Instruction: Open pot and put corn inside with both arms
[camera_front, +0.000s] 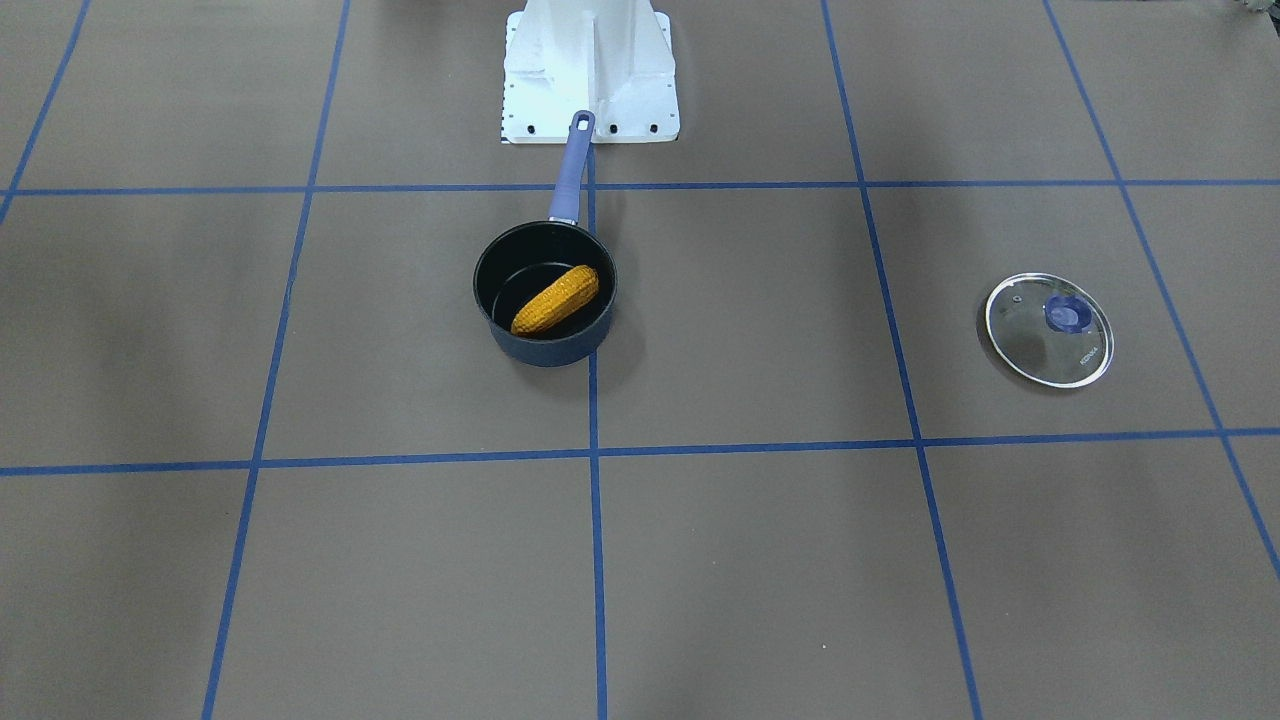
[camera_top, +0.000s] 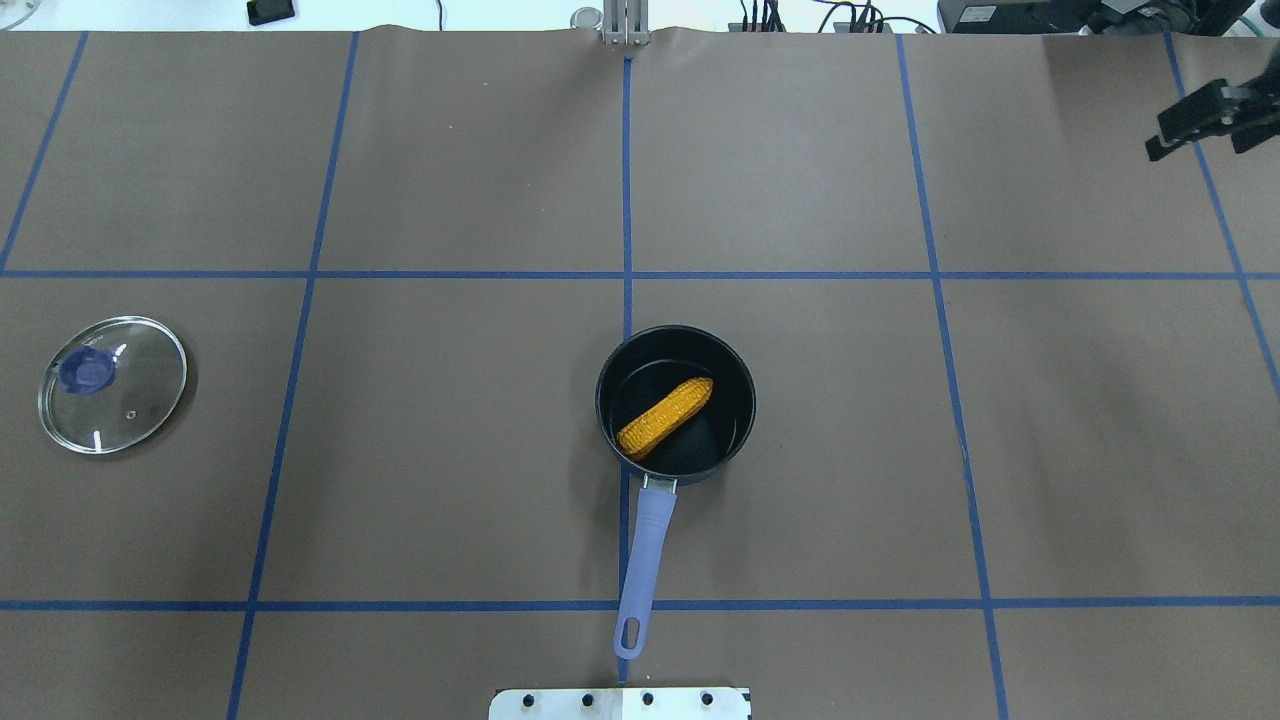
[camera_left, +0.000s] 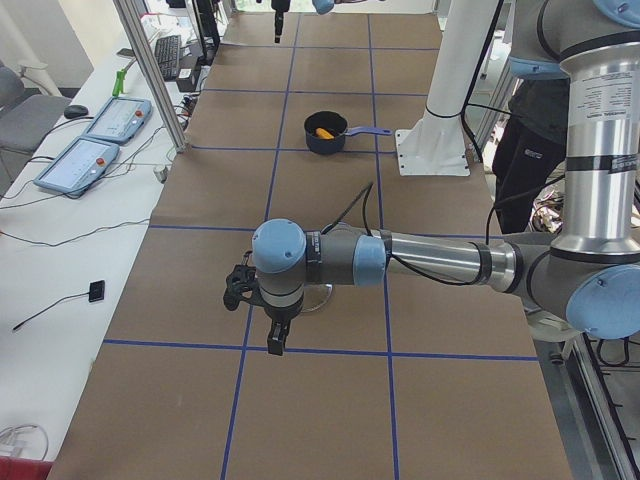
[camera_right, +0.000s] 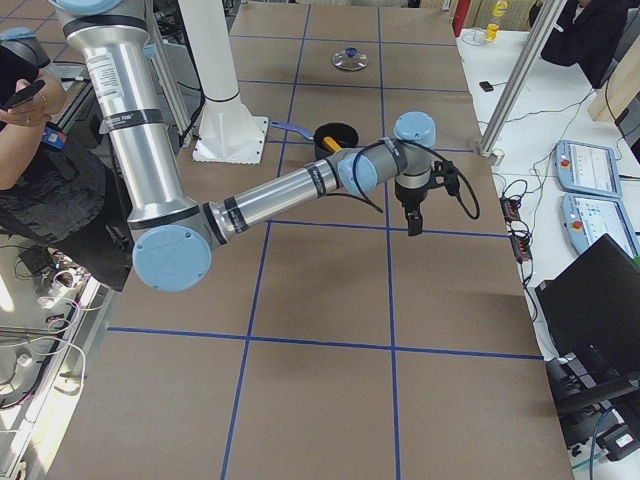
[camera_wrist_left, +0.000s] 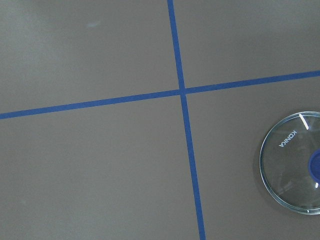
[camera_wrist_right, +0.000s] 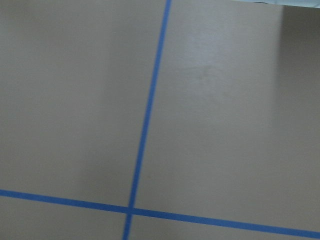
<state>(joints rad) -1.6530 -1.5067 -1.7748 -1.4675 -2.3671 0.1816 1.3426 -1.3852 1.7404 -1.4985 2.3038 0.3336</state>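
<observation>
The dark blue pot (camera_top: 735, 400) stands uncovered at the table's middle, its purple-blue handle (camera_top: 645, 560) pointing toward the robot base. The yellow corn (camera_top: 665, 417) lies slanted inside it; it also shows in the front view (camera_front: 556, 299). My right gripper (camera_top: 1195, 150) hangs high at the far right edge, partly cut off, with its two fingers apart and empty. It is also in the right side view (camera_right: 413, 225). My left gripper (camera_left: 275, 340) shows only in the left side view, above the table's left end, and I cannot tell whether it is open or shut.
The round glass lid (camera_top: 112, 385) with a purple-blue knob lies flat on the table far left of the pot; it also shows in the left wrist view (camera_wrist_left: 292, 170). The white robot base (camera_front: 590, 70) stands behind the handle. Operators (camera_right: 40, 150) stand beside the robot. Side benches hold teach pendants (camera_left: 90, 140).
</observation>
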